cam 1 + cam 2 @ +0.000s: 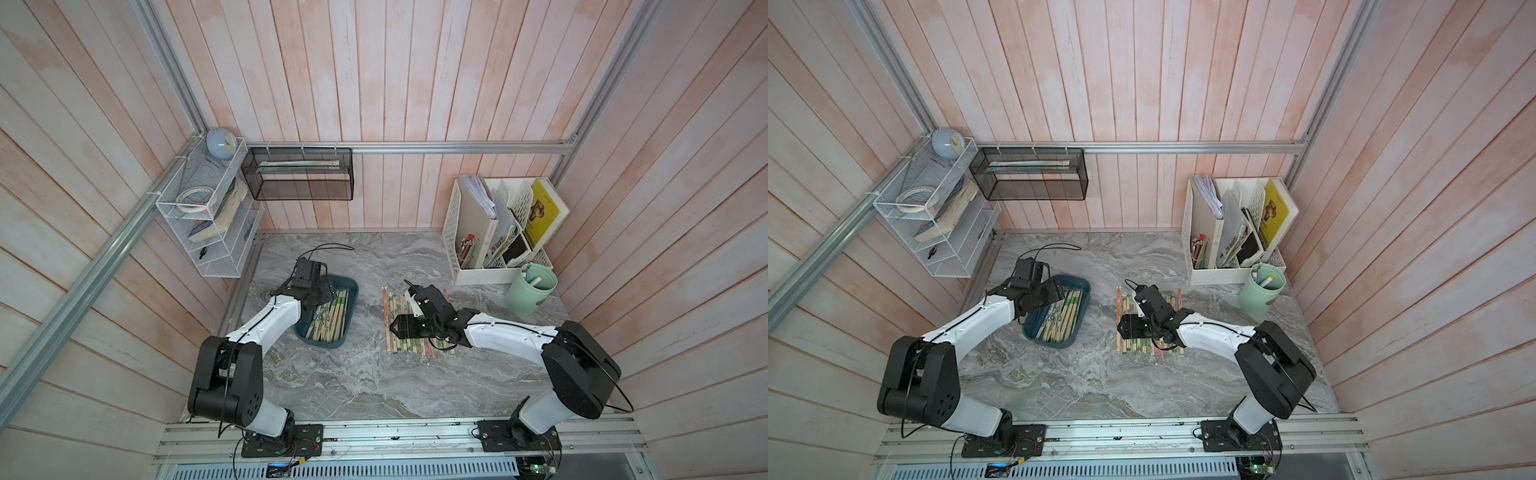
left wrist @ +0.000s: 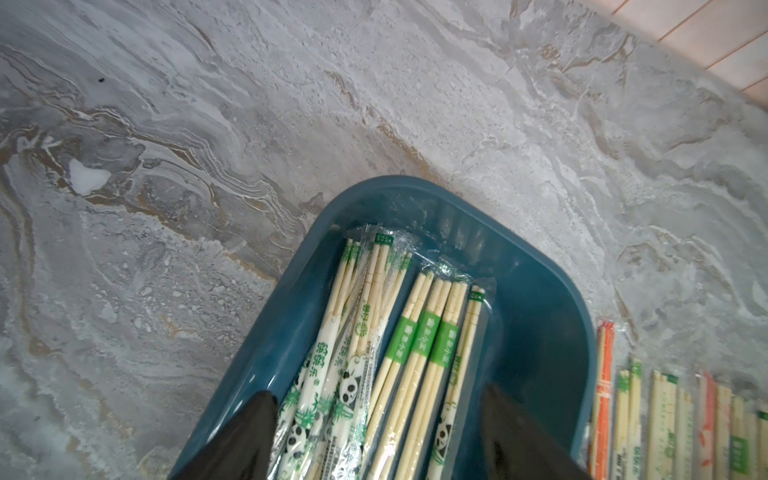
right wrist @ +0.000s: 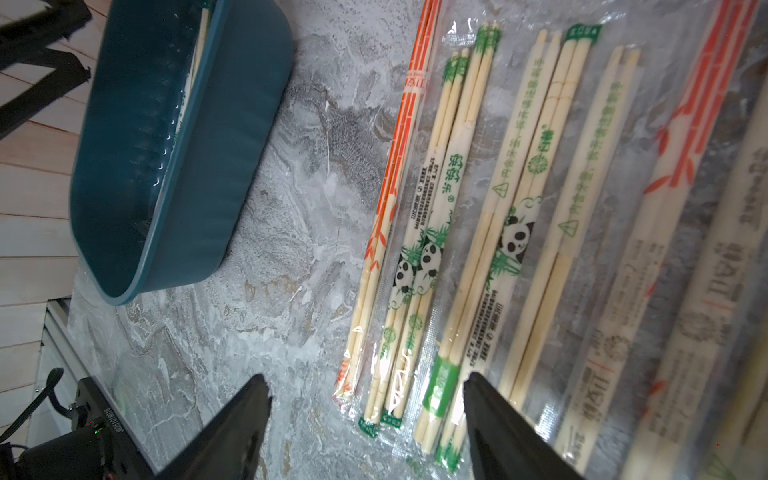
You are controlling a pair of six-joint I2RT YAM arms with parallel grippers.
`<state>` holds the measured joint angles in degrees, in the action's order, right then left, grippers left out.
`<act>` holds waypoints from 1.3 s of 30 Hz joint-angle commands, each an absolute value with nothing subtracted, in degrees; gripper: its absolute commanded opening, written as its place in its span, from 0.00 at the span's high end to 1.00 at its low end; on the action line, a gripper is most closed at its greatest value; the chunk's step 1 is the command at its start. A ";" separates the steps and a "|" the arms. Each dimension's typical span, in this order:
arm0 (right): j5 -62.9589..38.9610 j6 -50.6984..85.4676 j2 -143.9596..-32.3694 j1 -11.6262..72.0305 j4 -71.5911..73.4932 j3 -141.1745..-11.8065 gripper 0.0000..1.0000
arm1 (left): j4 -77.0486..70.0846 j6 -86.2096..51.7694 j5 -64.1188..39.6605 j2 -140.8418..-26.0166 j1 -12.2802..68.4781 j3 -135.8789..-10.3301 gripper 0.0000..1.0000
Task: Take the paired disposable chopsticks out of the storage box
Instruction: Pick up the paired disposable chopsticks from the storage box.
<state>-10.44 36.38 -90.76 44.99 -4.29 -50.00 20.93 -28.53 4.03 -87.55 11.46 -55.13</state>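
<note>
The dark teal storage box (image 1: 353,296) (image 1: 1086,291) sits at the table's left, and several sleeved paired disposable chopsticks (image 1: 332,316) (image 2: 415,332) lie lengthwise in it. My left gripper (image 1: 329,294) (image 2: 380,415) is above the box (image 2: 540,316). It is open, its black fingers (image 2: 249,432) spread above several pairs without pinching them. More sleeved chopsticks (image 1: 399,345) (image 3: 519,166) lie in a row on the marble to the right of the box (image 3: 187,145). My right gripper (image 1: 397,326) (image 3: 368,399) hovers open over the near end of that row, holding nothing.
A white perforated file organiser (image 1: 469,232) with papers and coloured pencils stands at the back right. A mint cup (image 1: 532,291) stands in front of it. A black mesh basket (image 1: 299,174) and a white wire shelf (image 1: 199,216) hang on the walls at the back left.
</note>
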 commanded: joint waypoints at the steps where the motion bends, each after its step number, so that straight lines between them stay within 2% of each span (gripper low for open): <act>1: -10.78 36.12 -91.47 45.37 -3.45 -50.81 0.24 | 19.21 -29.43 2.37 -88.88 11.47 -54.25 0.40; 2: -10.72 36.21 -91.54 45.43 -3.43 -50.72 0.24 | 19.16 -29.53 2.29 -89.30 11.51 -54.23 0.46; 3: -10.81 36.21 -91.54 45.44 -3.44 -50.64 0.24 | 19.23 -29.58 2.41 -89.83 11.59 -54.32 0.56; 4: -10.88 36.21 -91.66 45.33 -3.40 -50.63 0.24 | 19.47 -29.72 2.46 -90.45 11.67 -54.55 0.61; 9: -10.90 36.04 -91.51 45.44 -3.34 -50.62 0.24 | 19.38 -29.79 3.28 -92.90 11.91 -55.10 0.71; 39: -10.11 35.95 -90.45 45.39 -3.78 -49.57 0.24 | 18.98 -27.95 6.42 -100.05 11.91 -57.30 0.74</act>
